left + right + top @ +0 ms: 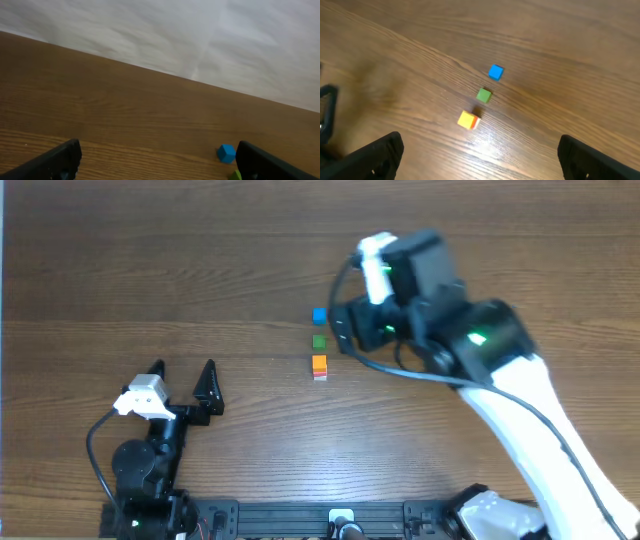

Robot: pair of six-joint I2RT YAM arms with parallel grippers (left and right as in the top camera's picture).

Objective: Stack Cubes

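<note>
Two small cubes and a small stack of blocks lay in a short straight row on the table, each apart from the next. They were hard-edged, matte blocks with plain faces. The blue cube [319, 315] lay farthest from the arm bases, the green cube [319, 341] sat in the middle, and the stack, with the yellow cube [319, 363] on top, was nearest the bases. In the right wrist view a strip of red [476, 122] showed along one lower side of the yellow cube, from another block beneath it.

The right gripper [480, 137] hung raised above the wood just beside the row, with its two dark, blunt fingers spread wide and nothing between them. Its arm had a smooth white shell on the long link and a boxy black wrist with green lights, and a black cable looped alongside.

The left gripper [182, 365] sat well apart from the cubes, near its own base. Its two black, tapered fingers were splayed apart and empty, and a white block sat behind them on a black arm.

The table [150, 260] was brown wood with fine, straight grain. In the left wrist view a pale, flat wall [200, 30] rose behind its far edge.
</note>
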